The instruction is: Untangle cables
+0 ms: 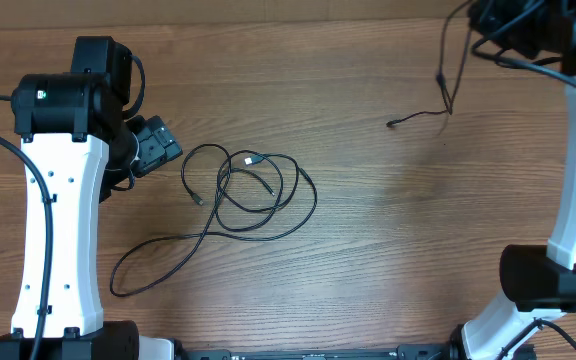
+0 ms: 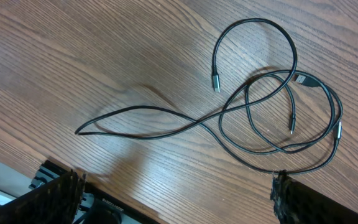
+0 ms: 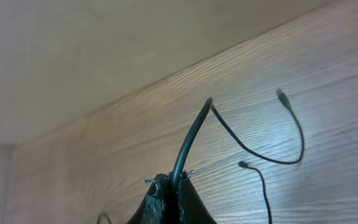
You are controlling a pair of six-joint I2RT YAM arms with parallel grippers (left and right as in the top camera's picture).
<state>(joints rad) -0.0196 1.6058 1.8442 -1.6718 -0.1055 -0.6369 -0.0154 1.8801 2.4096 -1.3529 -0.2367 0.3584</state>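
On the tabletop (image 1: 388, 240), left of centre, the tangled cables (image 1: 253, 190) lie looped; left pincer (image 2: 176, 198) hovers just beside, jaws wide apart. Far corner: right pincer (image 3: 171, 185) clamped tight on one separate cable (image 3: 192, 134).

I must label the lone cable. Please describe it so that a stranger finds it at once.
Look at the table's far right corner, below the right gripper. A thin black cable hangs there from shut jaws. Unlike the tangled cables at centre-left, it is single and unlooped.
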